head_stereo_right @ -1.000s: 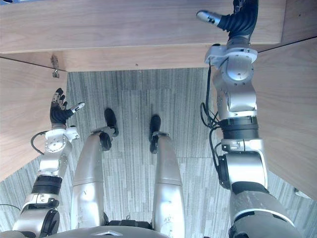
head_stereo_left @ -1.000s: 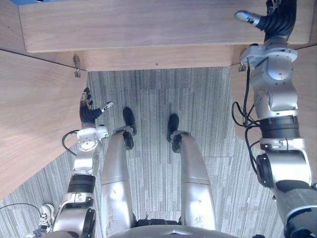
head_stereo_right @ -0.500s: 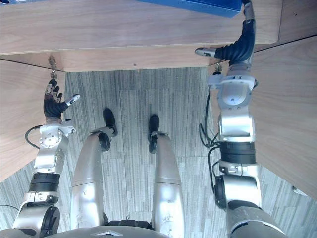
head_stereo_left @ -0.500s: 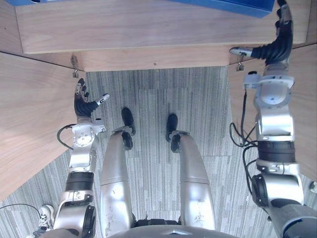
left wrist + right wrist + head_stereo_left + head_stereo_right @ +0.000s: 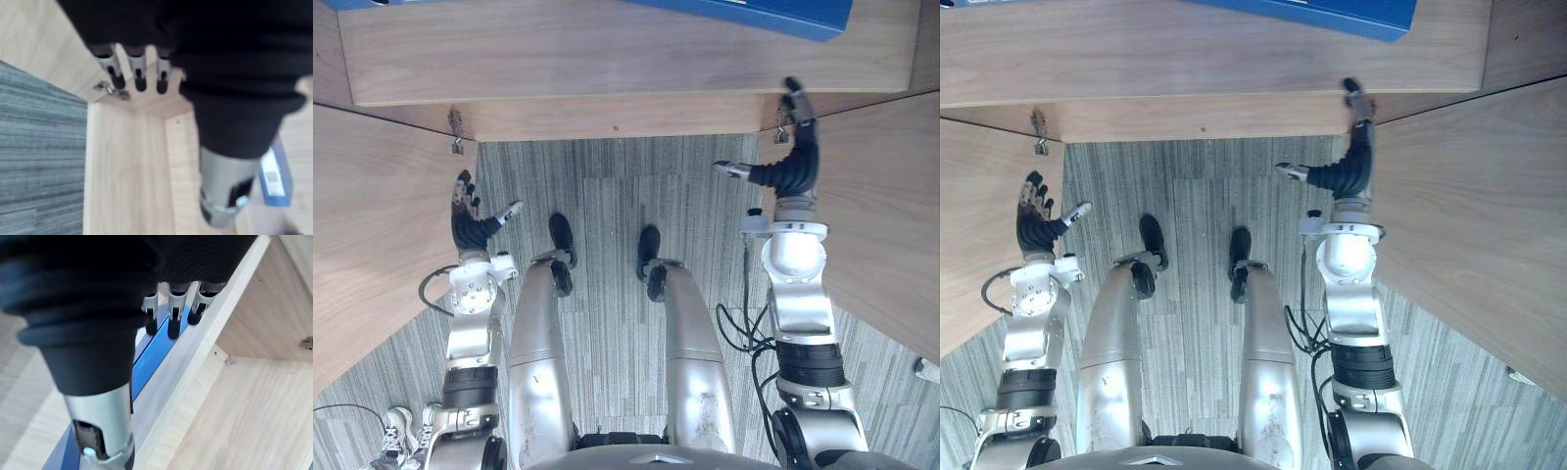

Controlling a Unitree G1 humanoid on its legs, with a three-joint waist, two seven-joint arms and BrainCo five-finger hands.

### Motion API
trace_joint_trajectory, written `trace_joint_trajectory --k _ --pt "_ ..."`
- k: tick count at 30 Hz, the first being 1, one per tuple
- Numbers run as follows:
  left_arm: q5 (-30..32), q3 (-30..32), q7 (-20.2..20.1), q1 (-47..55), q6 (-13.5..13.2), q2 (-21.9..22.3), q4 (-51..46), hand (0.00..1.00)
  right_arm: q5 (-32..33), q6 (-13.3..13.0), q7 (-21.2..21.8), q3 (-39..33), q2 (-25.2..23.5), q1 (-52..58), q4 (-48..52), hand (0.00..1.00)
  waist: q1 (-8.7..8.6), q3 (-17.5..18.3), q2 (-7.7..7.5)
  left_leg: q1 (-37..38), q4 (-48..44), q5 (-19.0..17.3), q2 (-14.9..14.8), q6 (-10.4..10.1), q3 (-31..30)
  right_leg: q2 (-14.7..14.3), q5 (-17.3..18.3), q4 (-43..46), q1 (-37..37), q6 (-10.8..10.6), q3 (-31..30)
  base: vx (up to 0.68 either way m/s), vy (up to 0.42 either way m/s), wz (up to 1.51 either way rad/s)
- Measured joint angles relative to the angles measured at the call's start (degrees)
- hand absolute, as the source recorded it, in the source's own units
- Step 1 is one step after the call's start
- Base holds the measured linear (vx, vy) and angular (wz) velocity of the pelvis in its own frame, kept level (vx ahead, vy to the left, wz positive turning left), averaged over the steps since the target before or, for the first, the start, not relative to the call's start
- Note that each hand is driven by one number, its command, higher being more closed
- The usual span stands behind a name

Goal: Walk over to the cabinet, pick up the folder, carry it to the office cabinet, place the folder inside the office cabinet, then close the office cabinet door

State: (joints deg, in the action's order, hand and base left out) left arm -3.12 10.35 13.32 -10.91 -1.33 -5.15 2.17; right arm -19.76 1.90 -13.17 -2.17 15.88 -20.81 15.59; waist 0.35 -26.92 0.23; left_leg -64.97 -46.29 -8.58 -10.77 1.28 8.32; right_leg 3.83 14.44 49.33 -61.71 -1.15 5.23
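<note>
The blue folder (image 5: 754, 15) lies flat on the wooden shelf (image 5: 607, 59) of the office cabinet, at its back right, and nothing holds it. My right hand (image 5: 788, 166) is open, fingers straight and thumb out, just in front of the shelf's edge by the right door's hinge (image 5: 781, 127). Its fingers (image 5: 173, 313) point towards the folder (image 5: 154, 352) without touching it. My left hand (image 5: 468, 225) is open and empty, raised close to the inner face of the left door (image 5: 372, 225), below that door's hinge (image 5: 456, 132). The fingers (image 5: 139, 73) are spread.
Both cabinet doors stand open, the right door (image 5: 881, 215) angled out on my right and the left door on my left. Grey striped carpet (image 5: 607, 196) lies between them under the shelf.
My right hand has drawn back off the shelf and down to the right door's hinge edge, leaving the folder lying there. My left hand has shifted slightly towards the left door.
</note>
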Motion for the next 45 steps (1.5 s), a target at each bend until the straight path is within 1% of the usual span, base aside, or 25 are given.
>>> trace_joint_trajectory --k 3,4,6,12,16,19,20,25,28,33,36,40,42,45 --pt "0.09 -1.76 0.07 0.86 -0.15 0.13 0.09 0.0 -2.36 -1.89 -0.08 3.19 0.05 0.32 0.01 1.0 0.34 0.01 -0.03 0.03 -1.12 -0.63 -0.06 0.52 0.01 0.16 0.25 0.81 0.3 0.01 -0.06 0.04 0.027 0.0" --pt "0.38 -1.97 0.12 0.86 -0.3 0.13 0.1 0.0 -3.1 -2.09 -0.1 3.97 0.08 0.28 0.01 1.0 0.39 0.01 -0.03 0.02 -1.29 -0.69 -0.04 0.48 0.0 0.22 0.33 0.98 0.3 -0.05 -0.05 0.05 0.018 0.03" --pt "2.24 -2.83 0.26 0.84 -1.02 0.16 0.18 0.0 -4.36 -3.38 -0.22 6.7 0.09 -1.36 0.0 1.0 0.9 0.0 -0.04 0.02 -1.48 -0.88 -0.04 0.41 -0.06 0.24 0.47 1.35 0.3 -0.03 0.01 0.04 0.009 0.01" --pt "2.24 -3.89 1.22 0.78 -1.41 0.97 2.21 0.0 -5.36 -4.19 -1.42 8.81 0.61 -5.31 -0.83 1.0 1.31 0.0 -0.06 0.04 -1.52 -0.95 0.04 0.22 -0.47 0.28 0.84 1.86 0.29 0.15 0.34 -0.02 -0.007 0.03" --pt "2.24 -3.91 1.32 0.71 -1.58 1.22 4.29 0.0 -5.35 -4.23 -2.27 8.9 0.91 -6.44 -2.1 1.0 1.37 -0.02 -0.09 0.04 -1.34 -0.9 0.21 -0.08 -0.58 0.46 0.89 2.03 0.25 0.24 0.52 -0.02 -0.002 0.04" --pt "2.24 -3.93 1.37 0.14 -1.78 1.26 5.87 0.0 -5.33 -4.22 -2.35 9.0 2.69 -9.36 -5.93 1.0 1.51 -0.04 -0.12 0.0 -1.01 -0.73 0.49 -0.11 -0.53 0.78 0.89 2.03 0.15 0.24 0.59 -0.01 0.004 0.05" --pt "2.24 -3.93 1.38 0.1 -1.79 1.29 6.01 0.0 -5.32 -4.22 -2.41 8.95 3.27 -10.66 -7.24 1.0 1.57 -0.08 -0.18 -0.05 -0.79 -0.35 0.7 0.28 -0.54 0.92 0.89 2.03 0.05 0.24 0.6 0.0 0.003 0.08" --pt "2.23 -3.92 1.43 -1.74 -2.29 1.3 8.2 0.0 -5.18 -4.18 -2.77 8.99 4.48 -17.02 -13.32 1.0 1.96 -0.08 -0.19 -0.47 -0.63 -0.13 1.06 0.33 -0.74 1.27 1.0 2.16 -0.26 0.16 0.82 0.0 0.001 0.05" --pt "2.22 -3.92 1.43 -3.09 -2.64 1.25 8.93 0.0 -4.04 -4.08 -4.57 8.85 6.42 -21.7 -17.34 1.0 1.96 -0.11 -0.19 -1.46 -0.88 0.1 1.53 0.41 -1.18 1.85 1.27 2.76 -0.97 0.18 1.34 0.0 0.003 0.12" --pt "2.18 -3.94 1.48 -3.9 -3.3 1.1 10.72 0.0 -1.84 -3.93 -4.9 8.98 8.43 -30.06 -25.04 1.0 2.45 -0.24 -0.21 -3.74 -2.68 0.09 1.7 0.42 -1.74 2.18 1.87 4.92 -3.1 0.24 1.53 0.0 -0.004 0.03" --pt "2.17 -3.95 1.48 -3.99 -3.81 0.89 11.49 0.0 -0.29 -3.87 -5.01 9.13 9.81 -32.69 -28.18 1.0 2.8 -0.25 -0.23 -4.52 -3.18 0.14 1.74 0.47 -1.8 2.32 2.01 5.74 -4.02 0.32 1.52 -0.01 -0.005 0.01" --pt "2.09 -3.98 1.48 -4.03 -3.89 0.58 13.03 0.0 0.39 -3.82 -5.82 10.3 11.07 -34.77 -31.67 1.0 2.78 -0.25 -0.23 -5.43 -4.01 0.13 1.72 0.47 -2.04 2.43 2.26 6.73 -4.83 0.36 1.64 -0.01 -0.005 0.0" --pt "2.06 -4.09 1.53 -4.13 -4.33 0.46 12.99 0.0 0.39 -3.14 -6.32 10.32 11.98 -35.83 -32.65 1.0 2.72 -0.25 -0.24 -6.77 -5.21 -0.02 1.73 0.48 -2.07 2.71 2.62 8.07 -6.21 0.37 1.55 0.0 0.0 0.0" --pt "2.03 -4.29 1.63 -4.25 -4.41 0.11 13.16 0.0 0.39 -2.94 -6.79 10.32 12.18 -37.88 -34.69 1.0 2.54 -0.25 -0.24 -8.7 -6.58 -0.16 1.63 0.55 -2.28 2.78 2.86 9.46 -8.07 0.46 1.54 -0.01 -0.001 0.0"
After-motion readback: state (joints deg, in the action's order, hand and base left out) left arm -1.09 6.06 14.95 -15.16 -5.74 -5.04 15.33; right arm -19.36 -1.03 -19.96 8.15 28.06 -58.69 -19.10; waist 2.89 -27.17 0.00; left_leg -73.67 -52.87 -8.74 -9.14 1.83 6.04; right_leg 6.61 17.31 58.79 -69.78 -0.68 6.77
